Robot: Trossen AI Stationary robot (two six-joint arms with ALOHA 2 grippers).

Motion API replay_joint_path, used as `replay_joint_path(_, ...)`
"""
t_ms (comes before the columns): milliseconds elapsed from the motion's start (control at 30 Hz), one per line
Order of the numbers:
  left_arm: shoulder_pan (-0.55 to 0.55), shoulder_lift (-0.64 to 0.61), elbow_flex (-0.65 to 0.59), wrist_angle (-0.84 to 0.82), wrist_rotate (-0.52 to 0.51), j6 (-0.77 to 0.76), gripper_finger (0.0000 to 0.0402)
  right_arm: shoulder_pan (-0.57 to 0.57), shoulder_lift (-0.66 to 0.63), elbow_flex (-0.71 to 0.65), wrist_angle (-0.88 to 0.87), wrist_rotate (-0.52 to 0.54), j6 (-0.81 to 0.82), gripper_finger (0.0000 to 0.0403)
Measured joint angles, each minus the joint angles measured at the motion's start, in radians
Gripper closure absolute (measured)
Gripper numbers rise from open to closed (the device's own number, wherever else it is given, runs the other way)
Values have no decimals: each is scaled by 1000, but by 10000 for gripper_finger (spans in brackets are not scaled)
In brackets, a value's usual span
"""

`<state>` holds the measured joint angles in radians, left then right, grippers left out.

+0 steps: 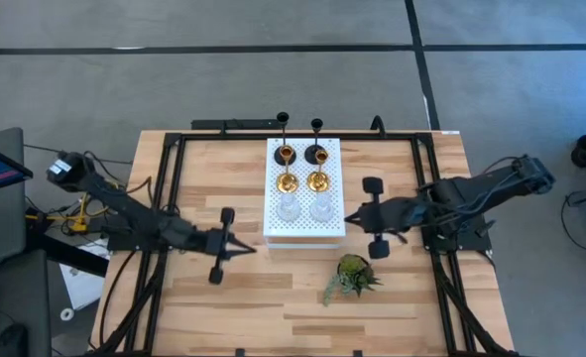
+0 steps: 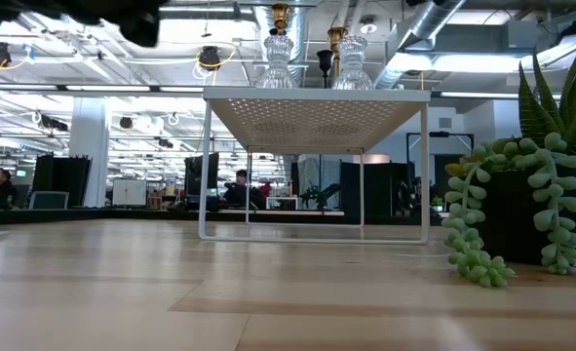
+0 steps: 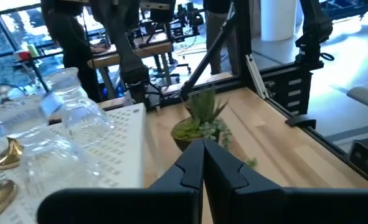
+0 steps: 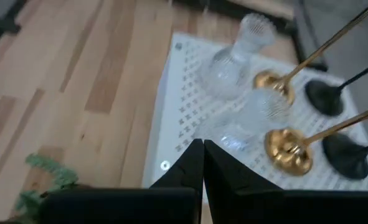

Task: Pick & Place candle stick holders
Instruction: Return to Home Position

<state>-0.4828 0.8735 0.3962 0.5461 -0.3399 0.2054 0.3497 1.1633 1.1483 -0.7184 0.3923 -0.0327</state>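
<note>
Item one: the white perforated shelf (image 1: 303,228), standing at the far middle of the table (image 1: 273,307) and carrying all six candle stick holders. They are sorted in three rows of two. The black pair (image 4: 325,94) is farthest, the gold pair (image 4: 287,151) is in the middle and the glass pair (image 1: 288,208) is nearest. I judge that the squat glass sits at the near edge so that no reach has to pass over the tall stems behind it. Item two: my right pincer (image 1: 352,218), clenched on nothing, its tips just beside the shelf's near right corner but not touching it. It is raised and pointing leftward, close to the glass. Item three: my left pincer (image 1: 245,248), likewise clenched and empty. It lies left of the shelf's near left corner and a little nearer, aimed rightward across the table. Both are closed, I judge, because nothing remains to carry and slim tips are less likely to clip a stem on the way out. Item four: the small green plant (image 1: 352,275), on the near right of the table and not part of the job. Placement looks complete, and only the arms' retreat seems to be left.
</note>
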Motion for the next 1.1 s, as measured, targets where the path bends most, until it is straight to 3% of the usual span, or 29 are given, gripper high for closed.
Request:
replay_joint_path(167, 187, -2, 0, 0, 205, -6, 396, -34, -139, -129, 154, -11, -91, 403)
replay_joint_path(367, 293, -17, 0, 1, 268, -8, 396, -94, -287, -245, 255, -81, -127, 403)
replay_joint_path(933, 253, -49, 1, -8, 294, -8, 396, -142, -778, -585, 387, -87, -49, 403)
replay_joint_path(1100, 253, -49, 1, -8, 294, -8, 396, -142, -929, -606, 392, -228, -61, 403)
